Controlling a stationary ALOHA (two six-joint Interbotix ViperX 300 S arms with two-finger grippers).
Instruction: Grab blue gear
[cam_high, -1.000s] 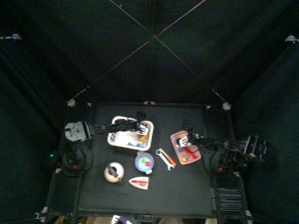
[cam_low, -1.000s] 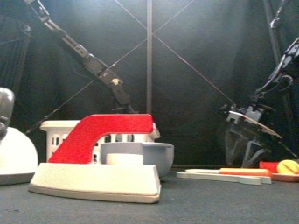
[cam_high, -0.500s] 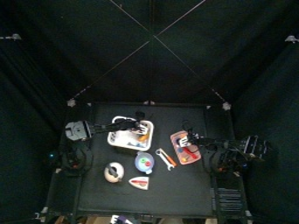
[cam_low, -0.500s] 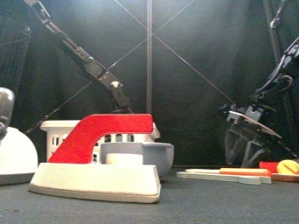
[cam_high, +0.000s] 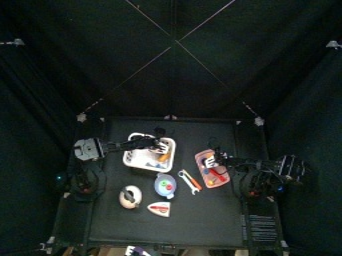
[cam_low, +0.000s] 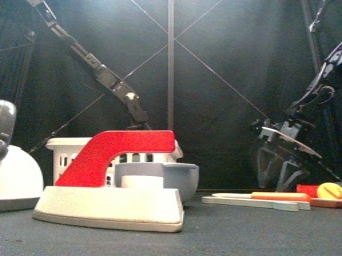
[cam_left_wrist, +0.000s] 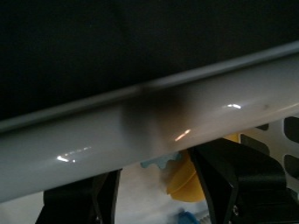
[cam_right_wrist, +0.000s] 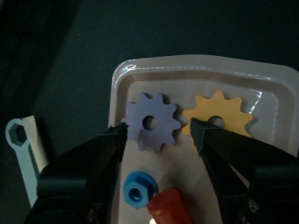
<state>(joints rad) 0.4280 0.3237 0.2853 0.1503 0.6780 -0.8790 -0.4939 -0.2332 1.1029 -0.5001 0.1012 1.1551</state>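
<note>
Approach step in hand: right end effector (cam_right_wrist: 163, 156) released, jaws spread, poised over the blue gear (cam_right_wrist: 152, 122), which lies flat in the tray (cam_right_wrist: 198, 63) beside a yellow gear (cam_right_wrist: 225, 115). Next: descend straight, straddle the gear, clench. Left end effector (cam_left_wrist: 158, 188) released, parked at the white basket (cam_high: 139, 157) across the worktop.

You have the white slotted basket (cam_high: 148, 151) on the table's left half, and the left gripper (cam_high: 156, 146) sits over it. Right of the basket lies the pinkish tray (cam_right_wrist: 201, 105); the right gripper (cam_right_wrist: 160, 179) hangs above it, jaws apart. In that tray the lavender gear (cam_right_wrist: 152, 122) lies beside the yellow gear (cam_right_wrist: 229, 112), with the lavender one between the jaws. The white flat wrench (cam_right_wrist: 21, 144) lies on the table just beside the tray.
</note>
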